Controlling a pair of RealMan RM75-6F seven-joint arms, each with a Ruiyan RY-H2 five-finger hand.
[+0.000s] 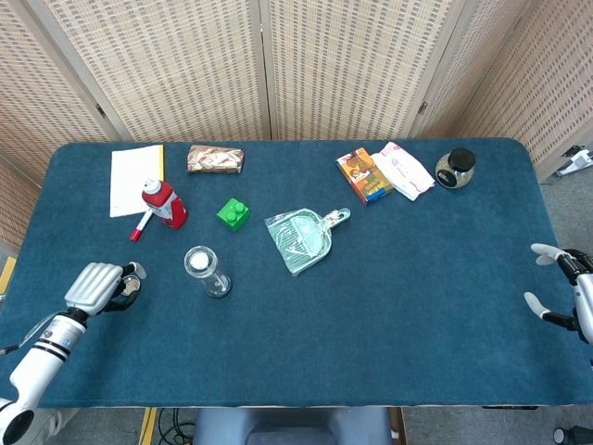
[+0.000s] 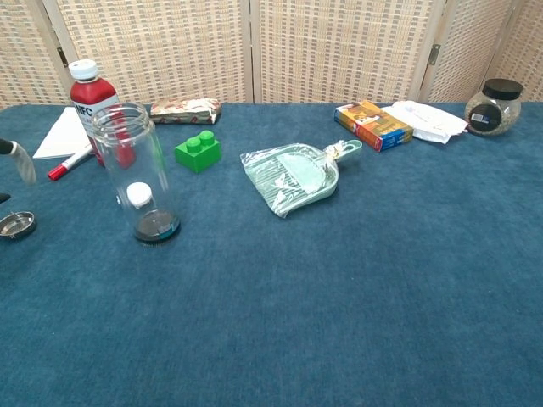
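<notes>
- step: left hand (image 1: 100, 286) is over the small metal lid (image 2: 16, 224) at the worktop's (image 1: 389, 306) left edge, reaching for it.
- fingers curled down; grip on lid probably not made, can't tell.
- next: close on the lid's rim, lift straight.
- right hand (image 1: 565, 295) idles at the right edge, fingers apart, empty.

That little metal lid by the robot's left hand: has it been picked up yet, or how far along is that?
Not lifted yet. The small metal lid lies flat on the table, apart from the open clear jar. The left hand is over it, fingers curled; a grasp isn't clear. The right hand waits open at the table's edge.
</notes>
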